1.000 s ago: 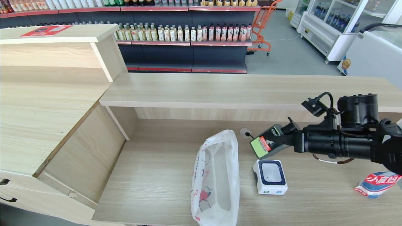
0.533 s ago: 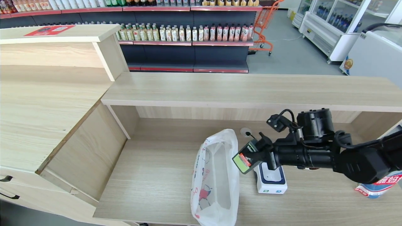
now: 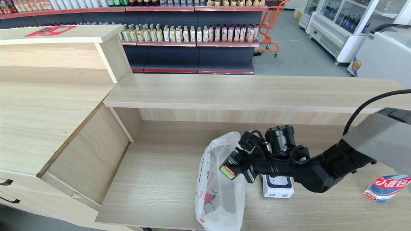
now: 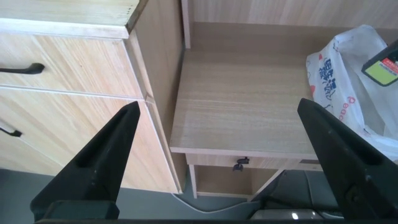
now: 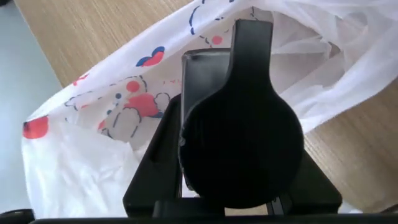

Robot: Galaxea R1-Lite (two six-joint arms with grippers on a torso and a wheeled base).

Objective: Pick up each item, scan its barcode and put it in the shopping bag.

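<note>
Green-faced box (image 3: 230, 168) in right hand (image 3: 237, 164), over bag (image 3: 208, 183)

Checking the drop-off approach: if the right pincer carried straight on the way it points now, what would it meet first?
Probably the shopping bag: the right pincer, shut on the box, points into its open mouth. Depth is unclear.

Bright, even light — (soft shadows)

shopping bag (image 3: 212, 192): white, red-blue prints | box (image 3: 229, 169): black, green face | scanner (image 3: 278, 191): white, navy top
</note>
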